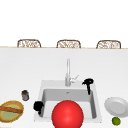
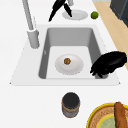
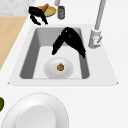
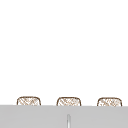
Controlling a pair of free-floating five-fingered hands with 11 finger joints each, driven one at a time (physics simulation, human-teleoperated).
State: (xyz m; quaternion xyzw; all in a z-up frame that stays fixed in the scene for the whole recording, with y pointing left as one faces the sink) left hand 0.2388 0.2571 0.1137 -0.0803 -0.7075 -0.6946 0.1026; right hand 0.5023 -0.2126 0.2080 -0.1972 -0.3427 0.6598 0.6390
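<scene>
Over the sink (image 1: 41, 100), my right hand (image 1: 88, 82) hangs near the faucet (image 1: 67, 72), fingers straight and pointing down, holding nothing. Below it, in the right side view, a white plate (image 3: 52, 71) with a small brown morsel (image 3: 60, 67) lies on the basin floor, untouched as I judge it. My left hand (image 1: 38, 106) hovers at the sink's left rim, fingers loosely curled and empty. Another plate (image 1: 116, 106) and a lime (image 1: 116, 121) sit on the counter to the right.
</scene>
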